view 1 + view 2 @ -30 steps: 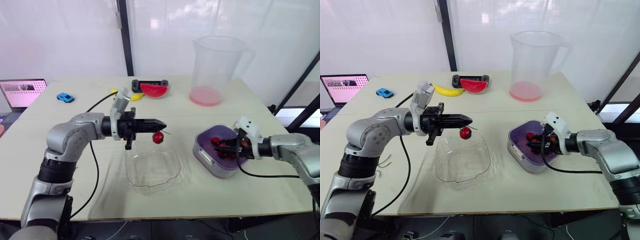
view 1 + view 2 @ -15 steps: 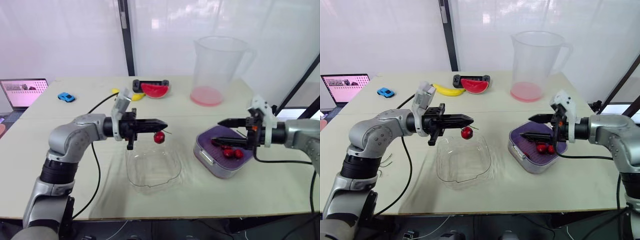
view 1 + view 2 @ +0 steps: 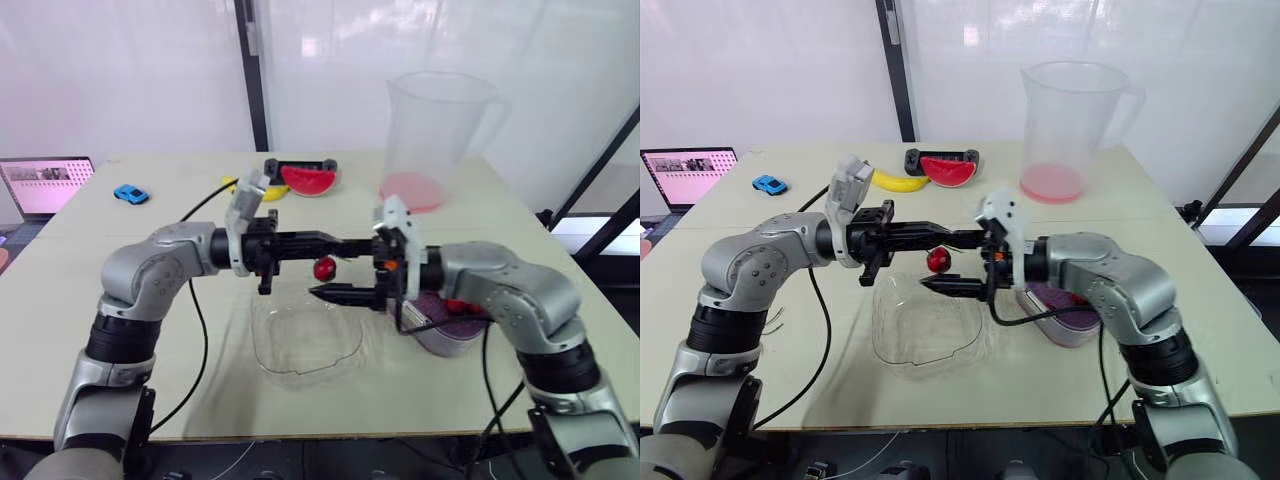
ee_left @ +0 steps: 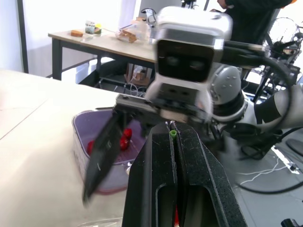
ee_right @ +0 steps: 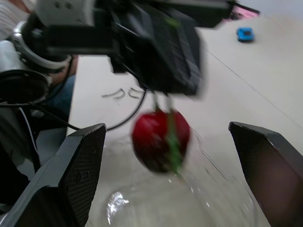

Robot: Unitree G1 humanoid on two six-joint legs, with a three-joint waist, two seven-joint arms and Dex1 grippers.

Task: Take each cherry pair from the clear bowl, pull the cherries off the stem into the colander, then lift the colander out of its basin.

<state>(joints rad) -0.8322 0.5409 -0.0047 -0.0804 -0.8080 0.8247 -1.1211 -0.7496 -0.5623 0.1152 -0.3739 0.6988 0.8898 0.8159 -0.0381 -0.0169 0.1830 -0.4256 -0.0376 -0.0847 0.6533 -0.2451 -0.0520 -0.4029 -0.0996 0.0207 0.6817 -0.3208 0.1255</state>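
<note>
Right wrist view: our right fingers point(image 5: 71, 179) gape around the cherry point(image 5: 158, 142) at 6 o'clock under our left fingers point(image 3: 915, 236) (clamping its stem point(image 4: 173, 133)). Closing off-centre could squash it.

Lab: laptop point(image 3: 45, 187) on a worktable point(image 3: 70, 262) (white partition panels point(image 3: 130, 70) behind)

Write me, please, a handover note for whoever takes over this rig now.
Left claw: shut on the stem of a cherry hanging over the clear bowl.
Right claw: open, one finger on each side of that cherry.
Colander: in its basin beside the bowl, a few cherries inside.
Done: some cherries dropped. Left: pull this one off into the colander, then lift the colander out.
</note>
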